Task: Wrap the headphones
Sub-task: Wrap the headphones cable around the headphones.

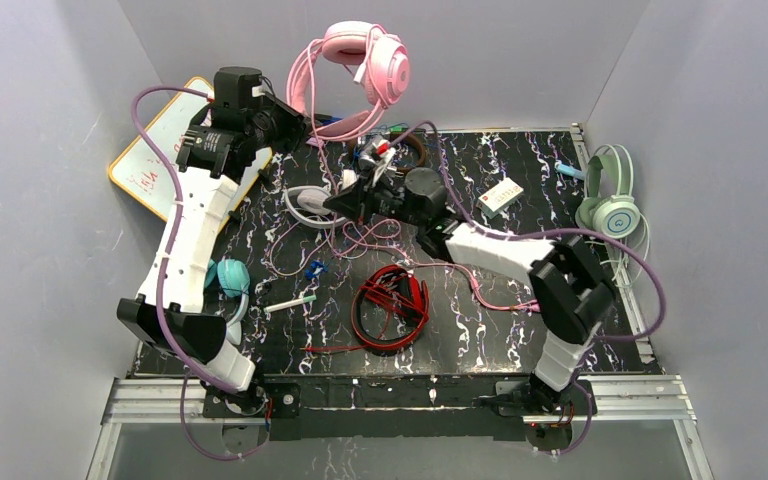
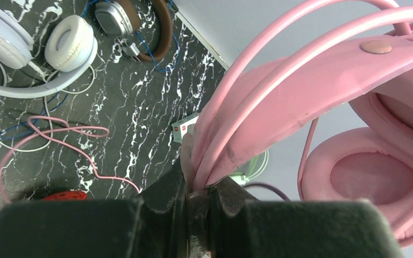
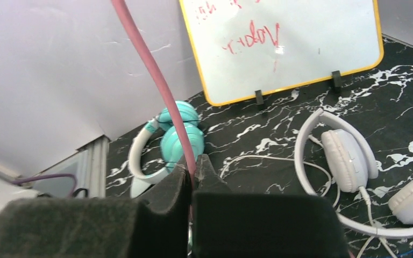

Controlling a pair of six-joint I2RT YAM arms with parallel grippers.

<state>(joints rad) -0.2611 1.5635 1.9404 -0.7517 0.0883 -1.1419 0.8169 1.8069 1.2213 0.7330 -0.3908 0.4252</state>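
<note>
Pink plastic set is the one in work. Top view: the pink headphones point(image 1: 365, 60) are up off the table point(image 1: 500, 325), against the back wall, and hang from the left gripper point(image 1: 303, 125). The cups sit above and to the right of it. The right gripper point(image 1: 352, 198) is mid-table, right at the pink cord point(image 1: 365, 240), which drops down and loops loose on the marble just above the red headphones point(image 1: 390, 300). My read on handling: the set is light. The cord is thin, limp and probably a bit slick, and its weak spot is likely where it enters the cup, so no hard tugs there. Left wrist view: jaws are clamped on the headband point(image 2: 301, 80), with the pink strips pinched right between the pads. The band arcs up and right from the jaws. It looks springy but stiff enough to carry the weight, so it is the right hold for the body. The padded ear cup point(image 2: 371, 177) is soft and hangs off to the right, clear of the fingers. Slack cord lies on the table below, near the white headphones point(image 2: 59, 48). Right wrist view: jaws are closed on the cord, which passes between the fingertips and runs up and left out of frame. Nothing else is in the pinch. That hold, some way along the cord, looks good for winding. The teal headphones point(image 3: 175, 137) and whiteboard point(image 3: 279, 43) sit beyond, well apart from the grip.
</note>
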